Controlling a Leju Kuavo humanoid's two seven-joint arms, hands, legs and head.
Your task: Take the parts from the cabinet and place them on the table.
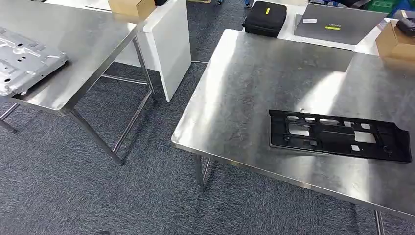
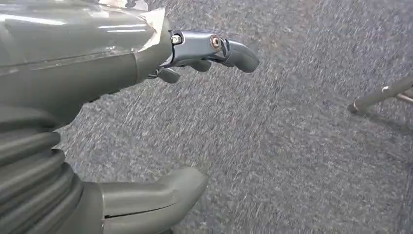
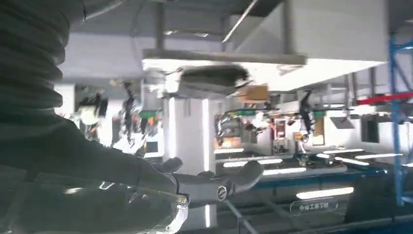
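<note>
On the nearer steel worktop (image 1: 254,88), toward its front right, lies one flat black plastic part (image 1: 337,135), long and narrow with several cut-out windows, resting level on the steel and well clear of the front edge. Across the aisle, a second steel worktop (image 1: 93,44) carries one silver stamped metal plate (image 1: 27,63) with small holes, lying flat near that worktop's left side. That makes two worktops and two parts, one on each.

Behind the nearer worktop, on a pale surface, sit one black zip case (image 1: 265,18) with a yellow tag, one grey flat panel (image 1: 337,23) bearing a white label and a yellow one, and one brown cardboard box (image 1: 394,41) at the far right. A second cardboard box (image 1: 131,7) stands on top of a white cabinet (image 1: 169,44) between the two worktops. Grey carpet (image 1: 73,186) covers the floor.

The left hand (image 2: 160,117) hangs over the carpet in its wrist view, thumb and fingers spread apart with nothing between them; one steel table foot (image 2: 377,97) shows nearby. The right hand (image 3: 195,183) in its wrist view is also empty, its fingers extended and apart, against a blurred background of white structures and blue racking (image 3: 397,97).
</note>
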